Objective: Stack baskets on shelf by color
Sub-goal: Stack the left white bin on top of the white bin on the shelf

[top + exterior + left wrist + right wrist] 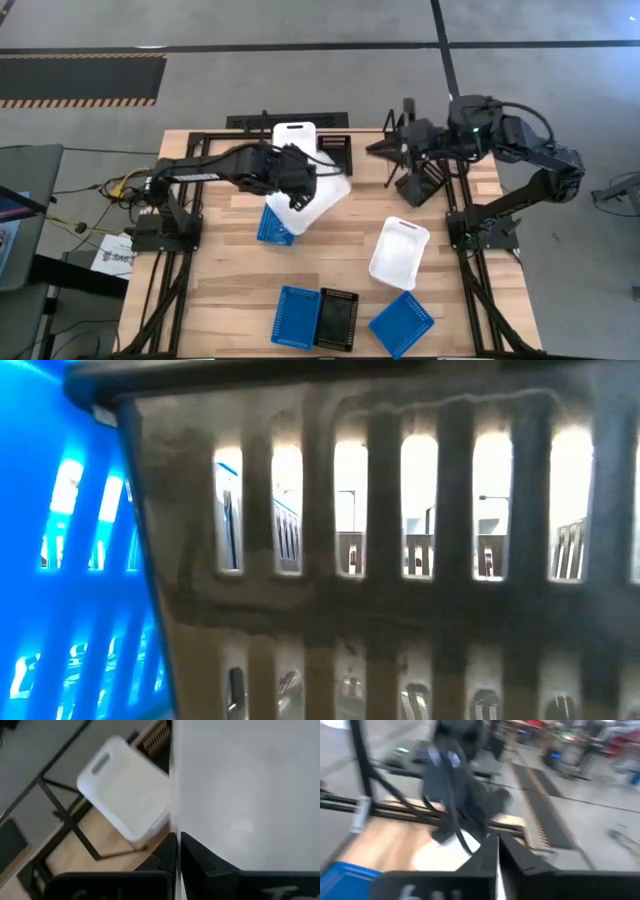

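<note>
Mid-table, clamped in the left gripper [297, 190]: white basket [322, 195], tilted over a blue basket [274, 228]. Behind it, another white one [295, 134] on the shelf [338, 146]. Right gripper [395, 148] near the shelf's end, can't tell if gripping.

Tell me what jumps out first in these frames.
The left gripper holds a white basket tilted above the table's middle, just in front of the shelf, where another white basket already sits. The right gripper hovers by the shelf's right end. Blue, black and white baskets wait along the near edge.
</note>
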Available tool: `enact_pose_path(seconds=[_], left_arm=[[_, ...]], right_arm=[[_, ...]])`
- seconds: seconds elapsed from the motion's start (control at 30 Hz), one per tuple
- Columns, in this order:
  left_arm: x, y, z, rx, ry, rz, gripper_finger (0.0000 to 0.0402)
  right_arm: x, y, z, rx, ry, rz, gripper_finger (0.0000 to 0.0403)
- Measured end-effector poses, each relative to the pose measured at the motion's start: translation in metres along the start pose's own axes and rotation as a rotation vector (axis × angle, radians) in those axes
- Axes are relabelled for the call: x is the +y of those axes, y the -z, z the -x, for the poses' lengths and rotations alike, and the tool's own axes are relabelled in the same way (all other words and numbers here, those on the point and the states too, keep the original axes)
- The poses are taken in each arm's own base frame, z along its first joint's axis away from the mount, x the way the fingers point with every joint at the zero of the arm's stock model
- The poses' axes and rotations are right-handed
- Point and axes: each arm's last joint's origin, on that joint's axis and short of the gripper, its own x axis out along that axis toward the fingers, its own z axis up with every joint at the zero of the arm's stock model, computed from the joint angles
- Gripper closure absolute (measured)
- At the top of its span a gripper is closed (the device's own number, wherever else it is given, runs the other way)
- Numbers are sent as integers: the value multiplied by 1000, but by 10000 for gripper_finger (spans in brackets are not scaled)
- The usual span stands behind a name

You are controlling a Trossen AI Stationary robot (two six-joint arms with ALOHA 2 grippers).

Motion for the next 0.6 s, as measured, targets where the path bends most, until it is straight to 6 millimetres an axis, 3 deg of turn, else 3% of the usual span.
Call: enact_pose_path(seconds=[0.37, 0.6], left_arm=[[83, -10, 44, -241, -140, 284, 401], [106, -16, 48, -279, -128, 393, 401]], right_arm=[[-18, 6, 36, 192, 609, -4, 398], [-18, 26, 38, 390, 822, -7, 400]])
